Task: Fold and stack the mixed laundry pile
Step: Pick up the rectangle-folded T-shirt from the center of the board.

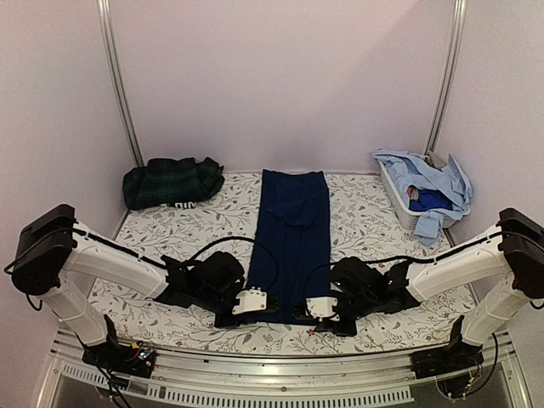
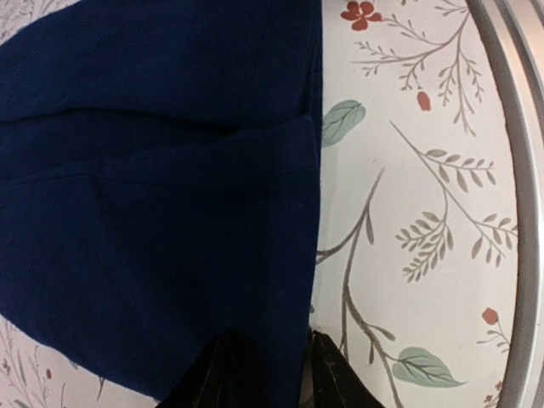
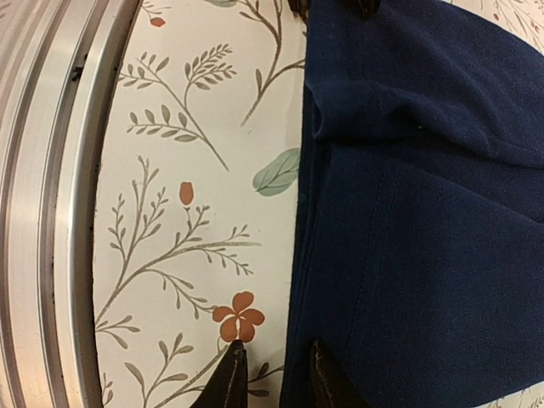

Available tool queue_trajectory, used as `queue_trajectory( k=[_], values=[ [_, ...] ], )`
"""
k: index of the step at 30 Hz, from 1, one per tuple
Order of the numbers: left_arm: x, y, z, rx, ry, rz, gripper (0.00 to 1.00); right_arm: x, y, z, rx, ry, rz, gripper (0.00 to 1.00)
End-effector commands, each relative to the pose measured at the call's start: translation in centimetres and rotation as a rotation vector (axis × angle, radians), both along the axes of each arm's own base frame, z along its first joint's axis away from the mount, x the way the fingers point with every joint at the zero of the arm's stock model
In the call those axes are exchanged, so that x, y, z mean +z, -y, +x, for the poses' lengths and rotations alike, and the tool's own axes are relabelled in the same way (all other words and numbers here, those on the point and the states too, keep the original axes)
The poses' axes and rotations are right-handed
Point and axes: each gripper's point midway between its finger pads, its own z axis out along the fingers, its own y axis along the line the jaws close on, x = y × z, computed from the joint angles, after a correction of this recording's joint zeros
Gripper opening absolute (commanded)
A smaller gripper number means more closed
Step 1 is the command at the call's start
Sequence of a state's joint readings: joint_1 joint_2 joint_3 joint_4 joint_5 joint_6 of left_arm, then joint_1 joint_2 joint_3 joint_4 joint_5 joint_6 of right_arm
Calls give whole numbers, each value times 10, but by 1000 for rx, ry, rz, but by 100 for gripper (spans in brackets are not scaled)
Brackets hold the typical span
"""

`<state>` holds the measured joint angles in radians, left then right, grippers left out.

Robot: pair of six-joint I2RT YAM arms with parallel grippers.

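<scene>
Showed a navy blue garment folded into a long narrow strip, lying mid-counter on the floral sheet, long axis running from the near edge toward the back wall. Placed the left tool at the near hem's left corner and the right tool at its right corner, equally near, the strip stretching away from both. Caught each tool's jaws slightly apart, hem edge between them; could not tell whether cloth was pinched. Left a dark green plaid piece far left, light blue shirts in a basket far right.
</scene>
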<state>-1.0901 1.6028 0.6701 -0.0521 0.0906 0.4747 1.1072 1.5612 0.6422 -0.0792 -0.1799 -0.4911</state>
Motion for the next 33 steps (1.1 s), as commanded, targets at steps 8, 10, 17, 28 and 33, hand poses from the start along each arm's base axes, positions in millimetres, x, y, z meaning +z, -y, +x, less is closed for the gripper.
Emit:
queue_trajectory(
  k=[8,10,17,28,33],
  values=[
    [-11,-1,-6,-18,-26,54,8,-22,19,14,-96,58,-127,2],
    [-5,1,-4,-13,-19,42,3,-16,14,20,-114,78,-122,0],
    [14,12,-1,-13,-11,-6,0,4,13,36,-161,159,-86,0],
    [17,15,-1,-19,-14,-18,0,13,14,16,-83,92,-47,41],
    [18,15,-1,-18,-16,-26,0,11,24,13,-75,101,-65,40]
  ],
)
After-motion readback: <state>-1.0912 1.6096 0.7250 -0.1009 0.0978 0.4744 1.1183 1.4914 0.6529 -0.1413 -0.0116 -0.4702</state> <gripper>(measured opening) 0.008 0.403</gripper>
